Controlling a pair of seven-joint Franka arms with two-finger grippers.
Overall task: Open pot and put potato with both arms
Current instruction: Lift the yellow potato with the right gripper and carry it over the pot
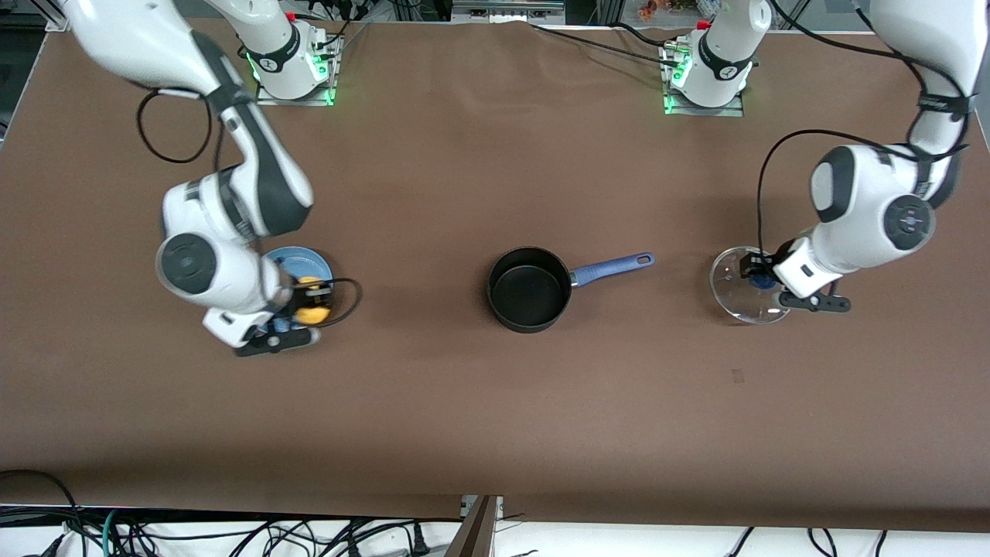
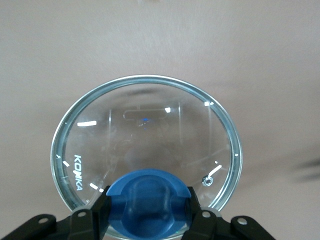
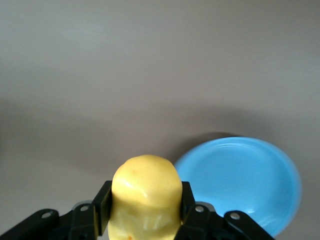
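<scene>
- One pot (image 1: 530,290), uncovered, is seen mid-table, its handle pointing toward 2 o'clock.
- One lid (image 1: 744,290) is held by its knob in the left gripper (image 2: 147,212) at the left arm's end.
- One potato (image 3: 145,197) is clamped by the right gripper (image 3: 145,215) over one blue plate (image 1: 298,261), which is partly hidden.
- A brown table (image 1: 495,402) is seen; cables are cut off at 6 o'clock.

Plate (image 1: 298,261): mostly hidden by right arm, front view | potato (image 3: 145,197): lower part cut by right wrist view's edge | lid (image 2: 145,150) knob (image 2: 147,205): cut by left wrist view's edge | left end effector (image 1: 762,280): fingertips too small to tell, front view
</scene>
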